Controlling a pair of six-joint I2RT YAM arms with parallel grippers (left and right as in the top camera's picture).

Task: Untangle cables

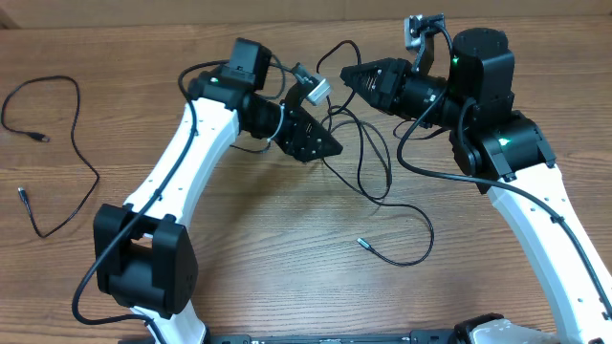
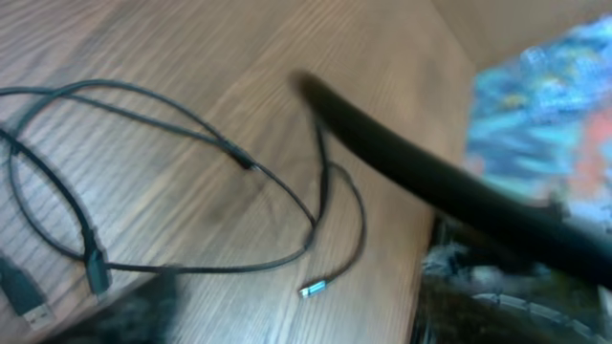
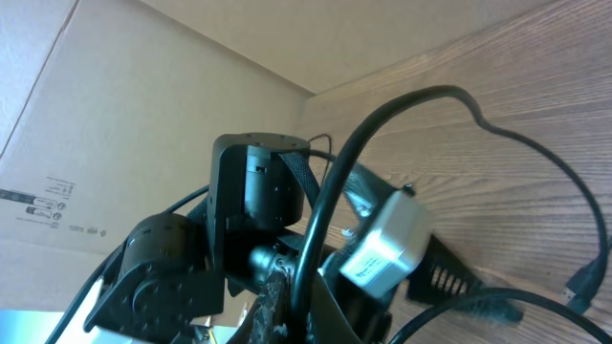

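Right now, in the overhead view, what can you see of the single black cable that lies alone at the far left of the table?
The lone cable is a thin black cord, rubbery in look. It lies flat on the wooden table in one open, winding curve, without knot or crossing. One end has the upper plug, the other the lower plug. Only the table touches it; it lies well apart from the tangled cables.

You've got a black cable [image 3: 328, 196] right at the lens: it comes up from bottom centre, arcs over, then drops to a plug [image 3: 577, 284] at the right edge. Behind it is the left arm [image 3: 258, 186] with its silver camera [image 3: 387, 244]. Wood table [image 3: 535, 67] on the right, cardboard [image 3: 124, 96] on the left.
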